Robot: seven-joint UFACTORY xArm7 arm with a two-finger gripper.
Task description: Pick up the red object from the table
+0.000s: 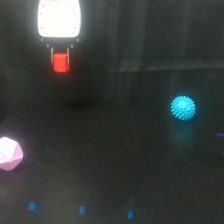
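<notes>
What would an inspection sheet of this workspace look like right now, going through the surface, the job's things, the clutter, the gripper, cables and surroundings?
Surface: the table is flat and black, with small blue tape marks near the front edge.
Job's things: the red object sits between the gripper's fingers, above the table; a dim shadow lies below it.
Clutter: a pink polyhedron at the exterior view's left edge; a cyan spiky ball toward the right. Both rest on the table, far apart.
Gripper: the gripper, under a bright white body, is shut on the red object.
Cables: nothing seen.
Surroundings: dark backdrop behind the table; the picture is blurred, so no finer detail.
</notes>
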